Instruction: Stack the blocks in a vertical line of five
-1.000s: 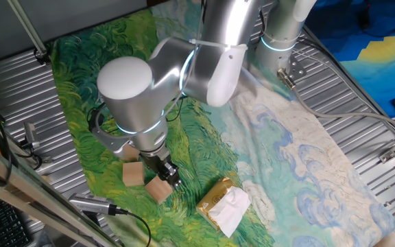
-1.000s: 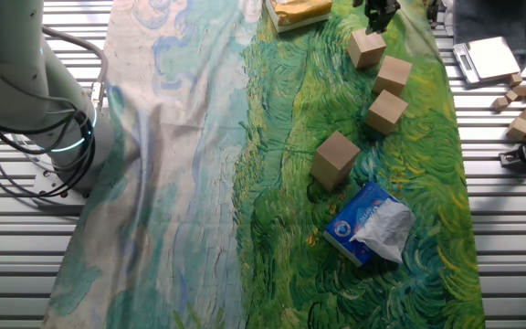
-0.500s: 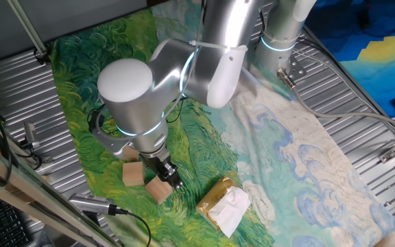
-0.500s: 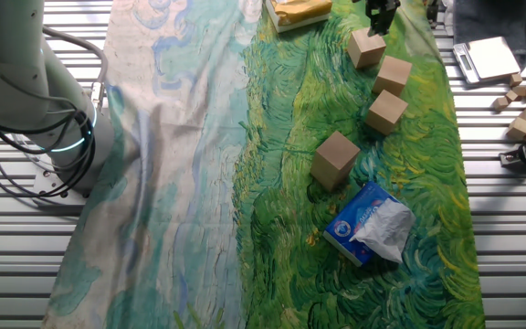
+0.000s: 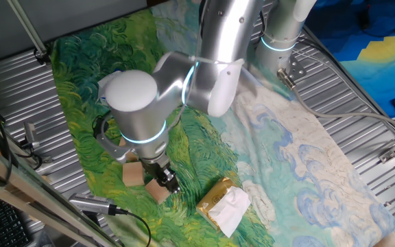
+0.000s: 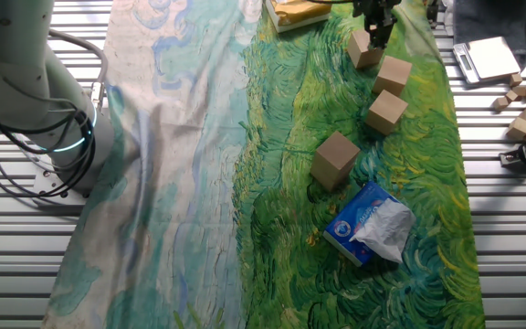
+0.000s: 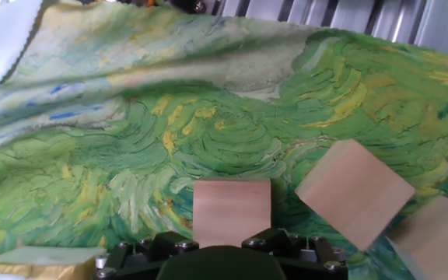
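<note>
— While the arm bends low over the green cloth (image 6: 290, 110), where's the gripper (image 6: 379, 30)?
— At the end block (image 6: 363, 47) of the row; three more blocks (image 6: 389, 93) lie apart, none stacked.
— Holding it?
— No; the block sits on the cloth below the open fingers.

Four wooden blocks show on the painted cloth (image 6: 245, 137), at (image 6: 364, 47), (image 6: 394, 74), (image 6: 386, 111) and (image 6: 336, 158), with one blue-and-white packet (image 6: 369, 223), one yellow packet (image 6: 299, 11), one robot arm (image 5: 204, 68) with one end effector (image 6: 375, 20), and a cluster of small wooden pieces (image 6: 519, 100) off the cloth.
</note>
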Available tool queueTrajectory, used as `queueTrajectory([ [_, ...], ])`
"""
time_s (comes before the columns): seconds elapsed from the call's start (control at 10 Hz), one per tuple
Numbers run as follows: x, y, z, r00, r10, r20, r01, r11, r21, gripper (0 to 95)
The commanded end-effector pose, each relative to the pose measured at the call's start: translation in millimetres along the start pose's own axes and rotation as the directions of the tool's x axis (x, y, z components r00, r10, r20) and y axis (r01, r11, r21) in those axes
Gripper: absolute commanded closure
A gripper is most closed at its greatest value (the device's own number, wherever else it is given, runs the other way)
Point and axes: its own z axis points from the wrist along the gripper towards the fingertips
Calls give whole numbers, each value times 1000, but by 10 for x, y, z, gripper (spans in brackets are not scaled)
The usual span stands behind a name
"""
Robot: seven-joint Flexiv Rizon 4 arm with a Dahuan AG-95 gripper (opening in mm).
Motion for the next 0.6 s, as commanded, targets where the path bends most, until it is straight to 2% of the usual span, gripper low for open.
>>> queueTrajectory([
  [0.1, 8, -19, 44, 1000, -5, 4, 5, 1000, 7, 190],
  [0.6, -53, 30, 147, 1000, -9, -2, 9, 1000, 28, 190],
])
